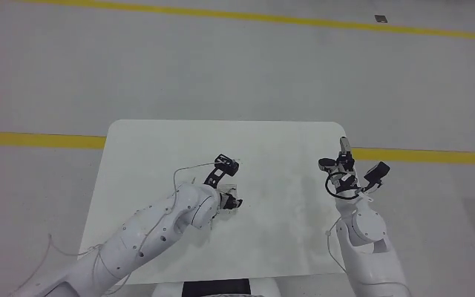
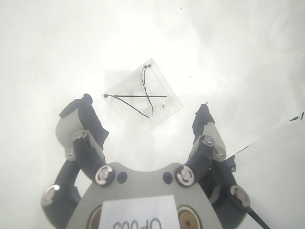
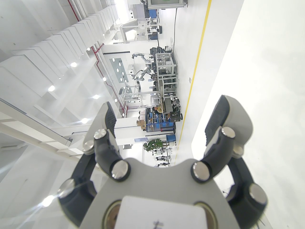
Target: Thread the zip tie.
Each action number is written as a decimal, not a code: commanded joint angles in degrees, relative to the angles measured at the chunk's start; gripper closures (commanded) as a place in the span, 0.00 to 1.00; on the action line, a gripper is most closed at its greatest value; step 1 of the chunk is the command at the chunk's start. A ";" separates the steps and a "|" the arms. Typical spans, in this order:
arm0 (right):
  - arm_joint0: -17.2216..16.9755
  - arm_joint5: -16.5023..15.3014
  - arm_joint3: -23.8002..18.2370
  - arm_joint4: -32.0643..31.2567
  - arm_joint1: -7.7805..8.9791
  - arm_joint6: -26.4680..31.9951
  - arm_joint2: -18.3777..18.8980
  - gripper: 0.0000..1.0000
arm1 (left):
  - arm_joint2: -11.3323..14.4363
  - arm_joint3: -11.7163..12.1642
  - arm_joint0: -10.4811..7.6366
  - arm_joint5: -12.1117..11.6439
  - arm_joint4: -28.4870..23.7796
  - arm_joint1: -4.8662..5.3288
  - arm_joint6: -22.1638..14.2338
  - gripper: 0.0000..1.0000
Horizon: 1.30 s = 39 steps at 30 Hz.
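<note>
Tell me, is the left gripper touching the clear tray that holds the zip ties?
Apart. The left wrist view shows the open left gripper with bare table between each fingertip and the clear tray.

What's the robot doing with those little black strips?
The robot is only getting started. Its left gripper hangs open above a clear tray on the white table, where a few black zip ties lie crossed over each other. None has been picked up yet. The right gripper is open and empty, held up by the table's edge.
</note>
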 commanded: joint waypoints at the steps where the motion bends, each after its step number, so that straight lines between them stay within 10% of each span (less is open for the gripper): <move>1: 0.00 0.00 0.00 0.00 0.00 0.00 0.00 0.00 | -0.04 -0.02 -0.23 0.00 1.09 -0.68 -0.38 0.00; 13: 0.00 0.00 0.00 0.00 0.00 0.00 0.00 0.00 | -0.22 1.18 0.34 0.00 1.69 -0.78 0.51 0.00; 25: 0.00 0.00 0.00 0.00 0.00 0.00 0.00 0.00 | -4.14 -0.82 3.16 0.00 11.65 -4.78 -9.24 0.00; 39: 0.00 0.00 0.00 0.00 0.00 0.00 0.00 0.00 | -3.25 0.63 3.40 -1.61 11.08 -5.00 -6.69 0.00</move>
